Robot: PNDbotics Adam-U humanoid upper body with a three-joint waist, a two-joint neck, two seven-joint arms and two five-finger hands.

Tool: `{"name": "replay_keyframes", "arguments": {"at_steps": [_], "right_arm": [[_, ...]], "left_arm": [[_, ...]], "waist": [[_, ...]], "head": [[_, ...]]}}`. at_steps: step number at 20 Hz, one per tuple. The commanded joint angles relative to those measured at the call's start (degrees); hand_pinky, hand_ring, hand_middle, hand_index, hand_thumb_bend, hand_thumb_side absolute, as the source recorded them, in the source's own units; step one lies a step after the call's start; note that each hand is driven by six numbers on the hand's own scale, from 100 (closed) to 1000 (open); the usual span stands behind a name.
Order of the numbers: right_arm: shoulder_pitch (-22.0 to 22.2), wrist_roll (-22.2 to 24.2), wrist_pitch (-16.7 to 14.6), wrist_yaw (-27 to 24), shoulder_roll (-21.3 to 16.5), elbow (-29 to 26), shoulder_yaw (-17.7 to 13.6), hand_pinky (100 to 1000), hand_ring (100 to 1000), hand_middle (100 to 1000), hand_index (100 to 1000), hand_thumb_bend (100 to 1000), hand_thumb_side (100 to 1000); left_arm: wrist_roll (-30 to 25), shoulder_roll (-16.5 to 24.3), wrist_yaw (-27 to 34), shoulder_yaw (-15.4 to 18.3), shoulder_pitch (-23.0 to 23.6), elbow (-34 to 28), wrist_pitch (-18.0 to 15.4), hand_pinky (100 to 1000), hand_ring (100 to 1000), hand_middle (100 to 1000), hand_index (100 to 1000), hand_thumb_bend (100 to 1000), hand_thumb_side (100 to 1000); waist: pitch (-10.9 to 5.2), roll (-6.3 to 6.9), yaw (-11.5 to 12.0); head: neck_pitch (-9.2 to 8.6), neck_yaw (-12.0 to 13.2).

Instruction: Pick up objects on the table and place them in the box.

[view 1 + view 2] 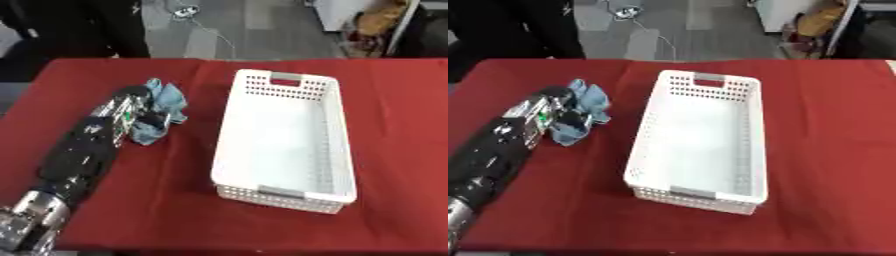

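Observation:
A crumpled light blue cloth (164, 106) lies on the red tablecloth (140, 200) at the left. My left hand (131, 107) rests on it, its fingers curled into the fabric, and the black arm runs down to the lower left corner. A white perforated box (328, 150) stands in the middle, to the right of the cloth, with nothing inside. My right hand shows in neither view.
Beyond the table's far edge lie grey floor, a cable and a dark figure (96, 25) at the upper left. Furniture stands at the upper right. Red tabletop extends to the right of the box.

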Motion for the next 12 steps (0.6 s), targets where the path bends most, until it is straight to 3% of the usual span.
{"name": "replay_keyframes", "arguments": {"at_steps": [1,6,12], "right_arm": [[-0.92,-0.08,0.02,-0.15,-0.65,-1.08,-0.27,809,946,881,1000,100,943],[-0.80,-0.21,0.03,-0.02,-0.64,-1.07,-0.49,809,946,881,1000,100,943],[-0.69,-0.43,0.07,0.11,-0.69,-1.05,-0.67,809,946,881,1000,100,943]], "left_arm": [[3.95,-0.12,2.18,0.66,1.06,3.95,0.03,100,100,185,279,100,158],[7.83,0.75,13.80,2.34,3.15,0.72,-0.88,100,100,163,256,100,255],[17.25,2.64,41.76,4.56,5.27,-9.28,-4.06,100,100,162,234,100,291]], "waist": [[0.13,-0.44,0.06],[0.25,-0.42,0.06],[0.09,-0.34,0.15]], "head": [[-0.09,0.33],[-0.09,-0.20],[-0.09,-0.89]]}}
